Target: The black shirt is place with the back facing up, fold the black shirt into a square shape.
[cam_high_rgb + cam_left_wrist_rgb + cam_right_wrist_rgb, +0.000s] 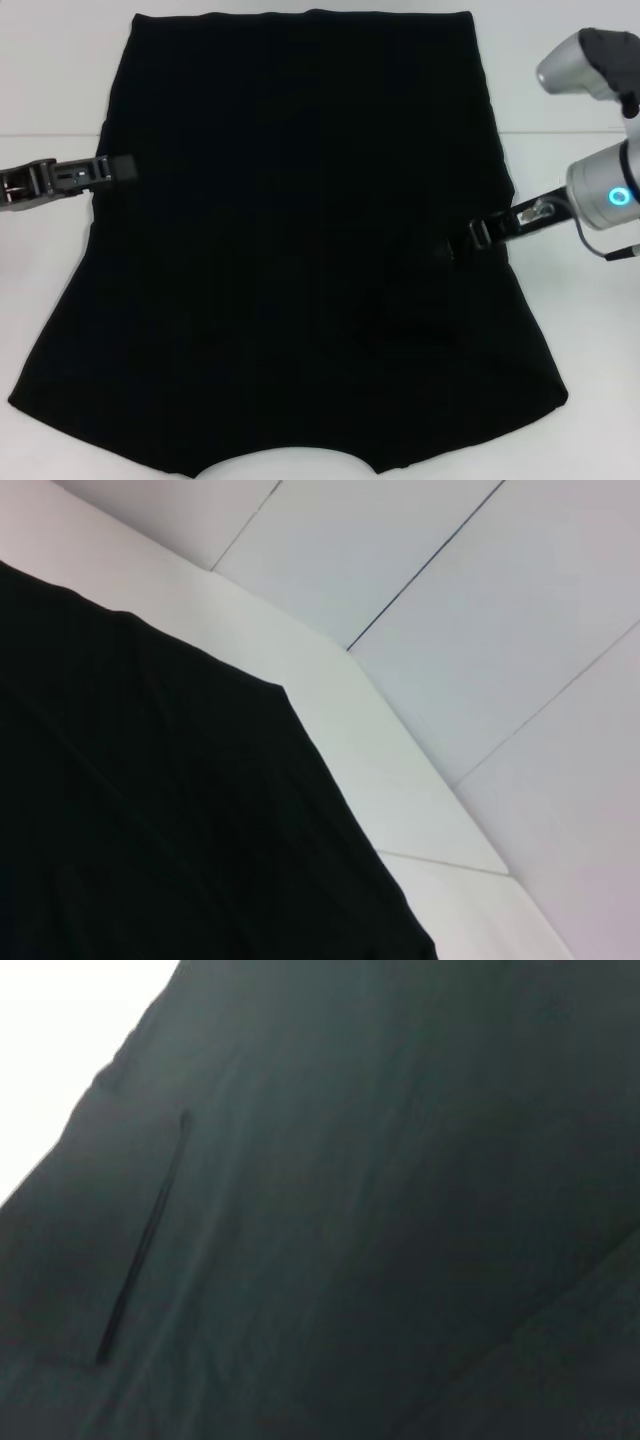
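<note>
The black shirt (300,250) lies flat on the white table (60,80), plain side up, with no lettering in view. Its hem is at the far side and its neck notch is at the near edge. My left gripper (122,167) reaches in from the left and sits at the shirt's left edge, about halfway up. My right gripper (462,243) reaches in from the right and sits low over the shirt's right edge. The shirt fills part of the left wrist view (150,820) and nearly all of the right wrist view (350,1220).
White table surface shows on both sides of the shirt and beyond its far hem (560,90). A table seam runs across behind the shirt (50,137). The right arm's silver body (600,190) stands at the right edge.
</note>
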